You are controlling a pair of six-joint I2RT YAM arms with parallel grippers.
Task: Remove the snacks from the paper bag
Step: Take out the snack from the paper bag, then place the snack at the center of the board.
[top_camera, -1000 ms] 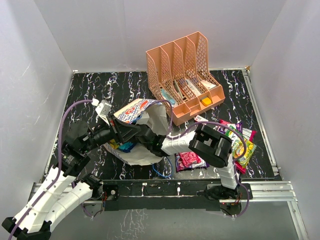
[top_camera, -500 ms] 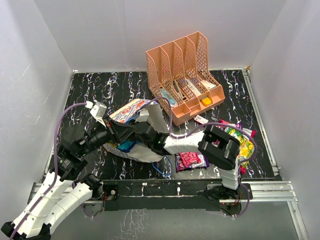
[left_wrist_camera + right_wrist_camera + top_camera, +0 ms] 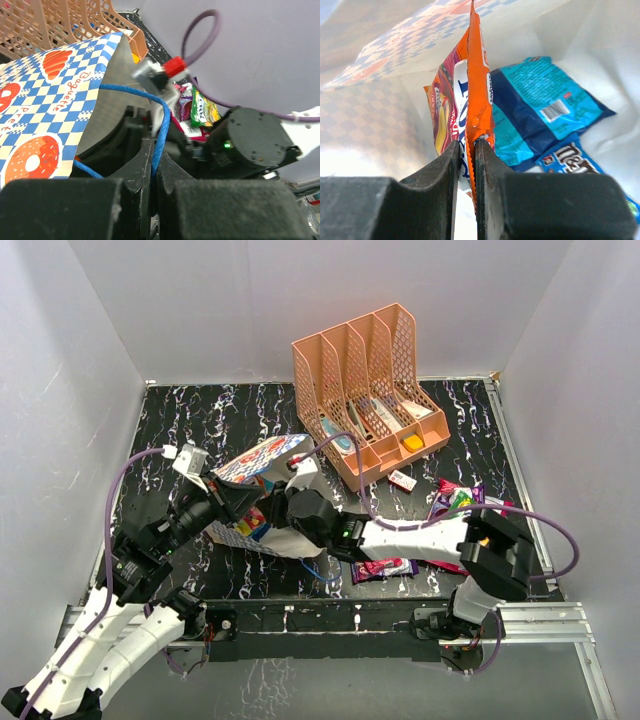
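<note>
Inside the paper bag (image 3: pixel 375 55), right fingers (image 3: pixel 420 200) pinch the orange packet (image 3: pixel 480 85) by its lower edge, its length running up-frame; left fingers (image 3: pixel 135 185) clamp the blue cord handle (image 3: pixel 134 92).

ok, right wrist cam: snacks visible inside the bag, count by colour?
Orange-red packet: 1, pinched by the right gripper
Light blue packet: 1
Dark blue M&M's packet: 1
Total: 3 in view inside the paper bag; any beneath them would be hidden.
</note>
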